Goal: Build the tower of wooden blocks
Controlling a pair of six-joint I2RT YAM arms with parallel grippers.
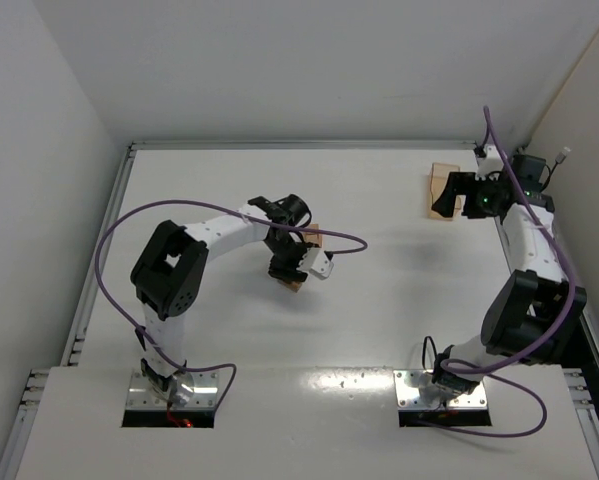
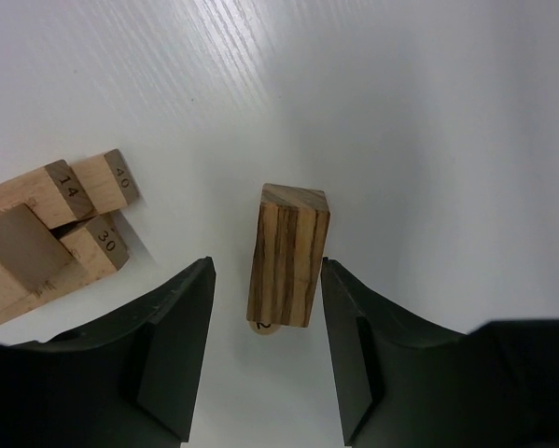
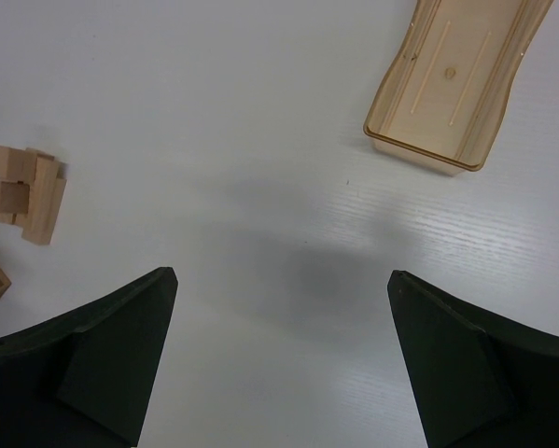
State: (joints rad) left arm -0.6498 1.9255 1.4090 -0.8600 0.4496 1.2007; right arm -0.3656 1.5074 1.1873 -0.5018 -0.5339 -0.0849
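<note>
The left gripper (image 2: 266,265) holds its jaws spread either side of a striped wooden block (image 2: 288,257), not yet pinching it, the wood block tower (image 2: 50,233) lying just beside them, while the right gripper (image 3: 281,274) gapes wide.

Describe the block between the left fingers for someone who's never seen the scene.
On the white table, near its middle, find the left gripper. One block sits alone between its fingers, beside a cluster of pale numbered blocks. It alone has dark brown stripes.
</note>
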